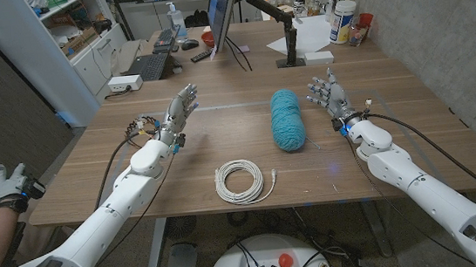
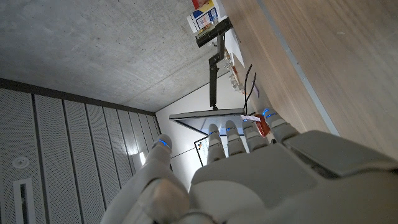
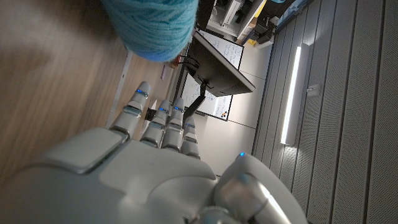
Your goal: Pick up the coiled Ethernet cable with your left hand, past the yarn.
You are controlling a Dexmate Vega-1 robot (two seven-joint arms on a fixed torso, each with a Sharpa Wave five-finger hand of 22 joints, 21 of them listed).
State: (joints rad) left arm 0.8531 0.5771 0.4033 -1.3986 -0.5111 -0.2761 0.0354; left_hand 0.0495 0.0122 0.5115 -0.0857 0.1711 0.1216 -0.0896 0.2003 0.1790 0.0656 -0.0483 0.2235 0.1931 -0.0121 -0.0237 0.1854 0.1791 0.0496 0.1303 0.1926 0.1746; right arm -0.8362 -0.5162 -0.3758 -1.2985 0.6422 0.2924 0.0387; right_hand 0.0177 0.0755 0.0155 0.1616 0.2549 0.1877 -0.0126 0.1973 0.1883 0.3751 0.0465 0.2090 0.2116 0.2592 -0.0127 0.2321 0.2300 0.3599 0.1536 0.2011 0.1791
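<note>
White coiled Ethernet cable (image 1: 239, 181) is seen untouched at lower centre; the teal yarn skein (image 1: 287, 119) lies beyond, right of centre. Left hand (image 1: 180, 110) and right hand (image 1: 329, 94) are held open, empty. The reach is judged unstarted; lowering the left hand onto the coil is needed.

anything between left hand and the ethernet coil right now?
Nothing visible. The left hand is open over bare wood, and the coiled white Ethernet cable lies nearer the table's front edge, to the hand's right. The teal yarn skein lies off to the cable's right, not on that line.
</note>
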